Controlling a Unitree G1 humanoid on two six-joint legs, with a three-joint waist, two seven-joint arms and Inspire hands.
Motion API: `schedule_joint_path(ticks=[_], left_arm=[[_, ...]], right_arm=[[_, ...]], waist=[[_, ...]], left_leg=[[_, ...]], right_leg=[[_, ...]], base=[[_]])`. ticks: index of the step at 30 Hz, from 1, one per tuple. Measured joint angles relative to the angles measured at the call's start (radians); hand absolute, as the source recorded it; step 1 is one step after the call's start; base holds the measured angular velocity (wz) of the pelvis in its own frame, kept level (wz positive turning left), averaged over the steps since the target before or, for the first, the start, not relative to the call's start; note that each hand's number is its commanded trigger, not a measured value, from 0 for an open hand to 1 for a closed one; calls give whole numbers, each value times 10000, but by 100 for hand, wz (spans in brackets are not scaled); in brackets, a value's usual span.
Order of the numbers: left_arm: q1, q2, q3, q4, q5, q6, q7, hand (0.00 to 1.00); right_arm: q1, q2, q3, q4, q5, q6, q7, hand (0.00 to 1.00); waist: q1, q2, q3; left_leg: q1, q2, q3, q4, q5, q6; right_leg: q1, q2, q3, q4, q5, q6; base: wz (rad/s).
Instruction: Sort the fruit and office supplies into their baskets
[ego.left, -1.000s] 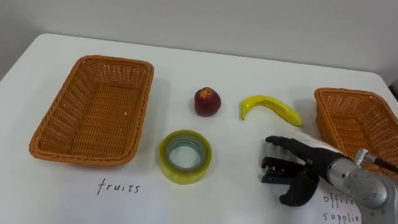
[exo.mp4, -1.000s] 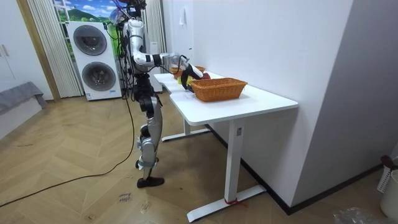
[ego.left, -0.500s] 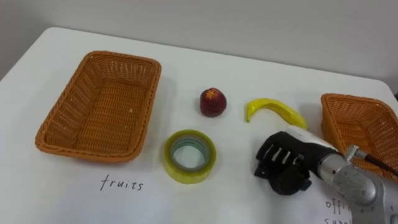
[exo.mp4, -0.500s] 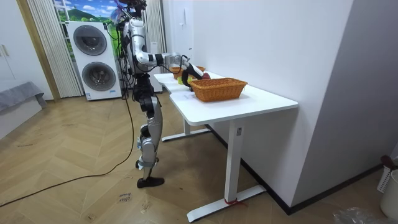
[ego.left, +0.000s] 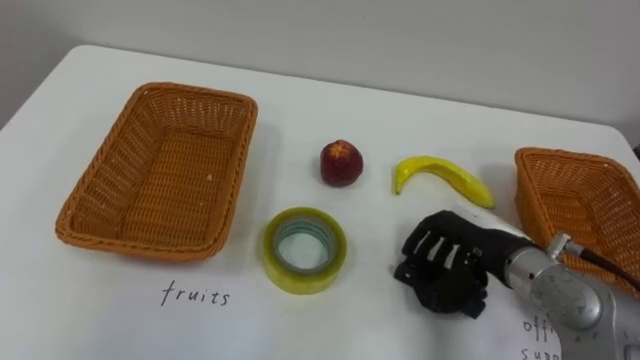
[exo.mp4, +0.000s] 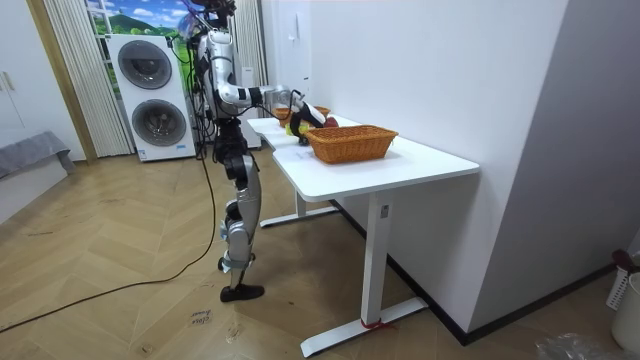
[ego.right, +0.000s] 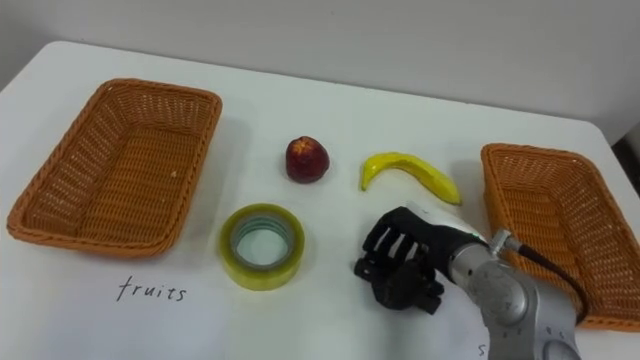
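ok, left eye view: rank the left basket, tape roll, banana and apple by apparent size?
1. left basket, by far the largest.
2. tape roll and banana: too close to rank. The banana is longer, but the roll fills more area and lies nearer the camera.
3. apple, smallest.

Saw orange-brown weave on left basket (ego.left: 98, 172) and right basket (ego.left: 556, 196), dark red apple (ego.left: 341, 163), yellow banana (ego.left: 440, 177), yellowish tape roll (ego.left: 304, 281), black right hand (ego.left: 447, 262) and stapler (ego.left: 408, 273), white table (ego.left: 300, 105).

Right robot hand (ego.left: 455, 268) curled round black stapler (ego.left: 405, 274), beside tape roll (ego.left: 304, 250).
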Motion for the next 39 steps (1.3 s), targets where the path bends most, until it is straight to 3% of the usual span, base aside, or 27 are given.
schedule_joint_path(ticks=[6, 11, 17, 23, 25, 31, 39], left_arm=[[-11, -19, 148, -20, 4, -1, -41, 0], [-4, -105, 211, 91, -6, -114, -7, 0], [166, -189, 120, 121, -117, -249, 48, 0], [242, -171, 26, 218, -117, -667, 67, 0], [327, -172, 53, 222, -115, -798, 68, 0], [522, -203, 258, 260, -108, -805, 64, 0], [669, -370, 575, 349, -84, -805, -193, 0]], right_arm=[[6, -1, -39, -271, -42, -26, 32, 100], [7, -3, -312, -456, 178, -411, -455, 100], [7, 0, -947, -1003, 1356, -966, -1619, 100], [7, 0, -1109, -1464, 1548, -1219, -2280, 100], [8, 1, -1367, -1694, 1600, -1437, -2532, 100], [-12, 0, -2058, -2029, 1680, -1747, -3590, 100], [-100, -1, -2421, -2033, 1810, -2100, -4909, 100]], waist=[[-66, 128, -40], [-149, 212, -49], [-486, 197, -43], [-622, 110, -4], [-665, 61, -29], [-686, -8, -57], [-828, 67, -8]], left_leg=[[-80, -3, -22, 5, 0, 0], [-76, -21, -49, -2, 12, 14], [-74, -20, -92, -23, 12, 13], [-89, -21, -39, -44, 12, 13], [-105, -21, -31, -43, 12, 14], [-81, -21, -34, -38, 12, 14], [-11, -12, -22, -35, 12, 13]], right_leg=[[-42, -2, -17, -2, 0, 0], [-1, -21, -147, -10, 0, 1], [29, -18, -155, -39, 0, 1], [1, -14, -164, -69, 2, 4], [12, -15, -169, -133, 21, 20], [3, -14, -127, -163, 25, 19], [57, 3, -128, -171, 25, 18]], base=[[1], [5], [3], [-2], [0], [0], [0]])
